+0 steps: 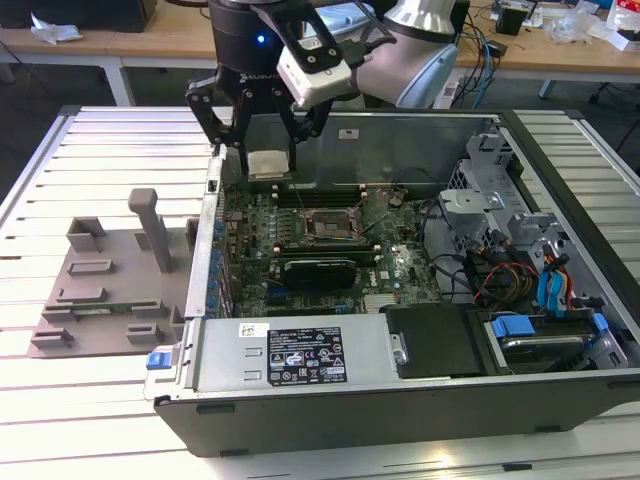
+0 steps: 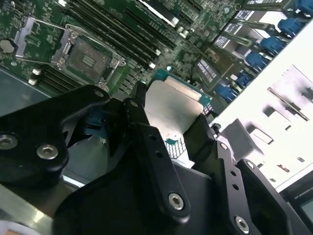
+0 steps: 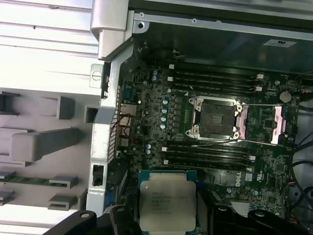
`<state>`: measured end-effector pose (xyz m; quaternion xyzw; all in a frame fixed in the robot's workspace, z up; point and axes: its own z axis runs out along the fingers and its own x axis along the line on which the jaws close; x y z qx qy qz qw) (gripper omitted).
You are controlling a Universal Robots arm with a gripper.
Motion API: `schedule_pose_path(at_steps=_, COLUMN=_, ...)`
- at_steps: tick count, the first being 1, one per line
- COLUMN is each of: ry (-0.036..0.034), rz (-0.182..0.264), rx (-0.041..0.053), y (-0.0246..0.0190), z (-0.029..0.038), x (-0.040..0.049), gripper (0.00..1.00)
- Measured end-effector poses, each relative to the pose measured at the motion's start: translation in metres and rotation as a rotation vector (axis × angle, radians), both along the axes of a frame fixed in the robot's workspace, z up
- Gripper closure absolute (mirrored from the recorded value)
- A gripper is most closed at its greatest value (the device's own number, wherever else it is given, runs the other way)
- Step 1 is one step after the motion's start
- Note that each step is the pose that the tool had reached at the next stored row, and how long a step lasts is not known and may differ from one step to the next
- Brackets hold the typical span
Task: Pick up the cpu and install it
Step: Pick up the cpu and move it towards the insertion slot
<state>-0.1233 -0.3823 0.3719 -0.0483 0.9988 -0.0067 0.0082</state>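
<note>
**Op A:** Checking progress: is the pickup done?

**Op B:** Yes. My gripper (image 1: 266,155) is clamped on the cpu (image 1: 270,166) by two opposite edges. I've got it hanging clear above the motherboard (image 3: 161,98), toward the exterior view's left of the socket (image 3: 215,116) and apart from it.

**Op A:** Install?

**Op B:** Not done. The socket is bare and I'd say its metal frame stands open, with thin wire levers off to the side. Seating is what's left.

**Op A:** Surfaces, quick.

**Op B:** The cpu is a flat square with a matte silvery lid, faint print and a green rim. The fingers (image 2: 146,142) are black jointed links with screw heads. The board is green and crowded with slots and caps. The case (image 1: 210,380) is grey sheet metal on a ribbed aluminium table (image 1: 100,150).
</note>
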Motion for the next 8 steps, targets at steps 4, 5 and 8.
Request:
schedule_pose_path(at_steps=4, ry=-0.0001, rz=0.0, rx=0.0001, y=0.0001, z=-0.0039, x=0.0089, gripper=0.45)
schedule_pose_path(at_steps=5, ry=-0.0001, rz=0.0, rx=0.0001, y=0.0001, z=-0.0044, x=0.0101, gripper=0.45)
schedule_pose_path(at_steps=8, ry=0.0, rz=0.0, rx=0.0, y=0.0002, z=-0.0099, x=0.0223, gripper=0.45)
